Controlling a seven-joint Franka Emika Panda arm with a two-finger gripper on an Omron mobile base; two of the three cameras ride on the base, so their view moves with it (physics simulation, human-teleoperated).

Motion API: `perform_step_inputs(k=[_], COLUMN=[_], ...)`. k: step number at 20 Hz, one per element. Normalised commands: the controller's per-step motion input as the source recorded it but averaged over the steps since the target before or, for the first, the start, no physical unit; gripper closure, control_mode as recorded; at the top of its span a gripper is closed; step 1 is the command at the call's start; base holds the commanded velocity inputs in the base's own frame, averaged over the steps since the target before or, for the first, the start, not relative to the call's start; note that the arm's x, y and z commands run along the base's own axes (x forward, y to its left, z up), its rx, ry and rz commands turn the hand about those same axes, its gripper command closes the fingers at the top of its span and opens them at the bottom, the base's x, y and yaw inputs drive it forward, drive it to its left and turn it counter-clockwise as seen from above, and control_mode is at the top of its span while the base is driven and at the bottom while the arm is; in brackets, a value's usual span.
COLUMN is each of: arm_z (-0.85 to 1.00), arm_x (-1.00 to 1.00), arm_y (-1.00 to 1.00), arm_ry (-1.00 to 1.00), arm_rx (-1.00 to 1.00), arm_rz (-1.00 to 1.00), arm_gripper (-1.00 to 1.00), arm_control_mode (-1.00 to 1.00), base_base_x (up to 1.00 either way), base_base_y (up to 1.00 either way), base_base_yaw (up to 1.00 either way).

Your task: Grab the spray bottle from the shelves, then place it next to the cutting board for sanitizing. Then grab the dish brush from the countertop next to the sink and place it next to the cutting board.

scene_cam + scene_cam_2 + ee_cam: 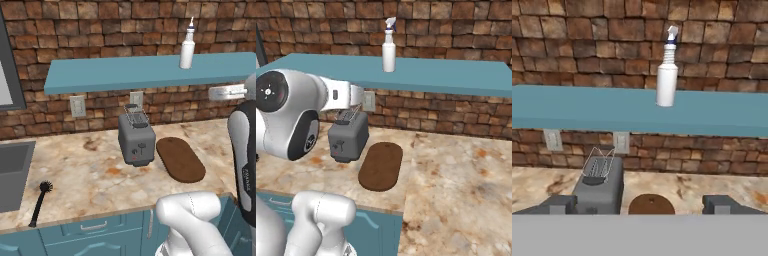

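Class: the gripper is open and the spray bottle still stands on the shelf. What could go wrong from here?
1. The spray bottle is tall, narrow and upright on the shelf; a finger's nudge might topple it.
2. The toaster stands right beside the cutting board, so lowering the bottle on that side risks a bump.

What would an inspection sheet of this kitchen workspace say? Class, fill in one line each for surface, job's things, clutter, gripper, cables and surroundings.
Surface: marbled countertop, dry and unbroken.
Job's things: spray bottle upright on the shelves; cutting board flat on the counter, right of the toaster; dish brush lying beside the sink.
Clutter: grey toaster beside the board.
Gripper: gripper open, holding nothing, facing the wall below the bottle.
Cables: nothing seen.
Surroundings: brick wall with two wall outlets; teal cabinets under the counter.
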Motion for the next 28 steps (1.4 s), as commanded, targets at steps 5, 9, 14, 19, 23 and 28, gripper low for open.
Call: perform_step_inputs(k=[5, 9, 14, 19, 23, 28], arm_z=[0.44, 0.05, 0.00, 0.00, 0.05, 0.36], arm_x=[-0.02, 0.46, 0.68, 0.66, 0.54, 0.18], arm_y=[-0.26, -0.16, -0.17, -0.23, -0.18, 0.00], arm_ry=[-0.28, -0.10, 0.00, 0.05, -0.02, -0.30], arm_rx=[0.00, 0.00, 0.00, 0.00, 0.00, 0.00], arm_rz=[0.00, 0.00, 0.02, 0.04, 0.01, 0.00], arm_gripper=[-1.00, -1.00, -1.00, -1.00, -1.00, -1.00], arm_control_mode=[-1.00, -1.00, -1.00, -1.00, -1.00, -1.00], base_base_x=[0.00, 0.00, 0.00, 0.00, 0.00, 0.00], base_base_y=[0.00, 0.00, 0.00, 0.00, 0.00, 0.00], base_base_yaw=[0.00, 0.00, 0.00, 0.00, 0.00, 0.00])
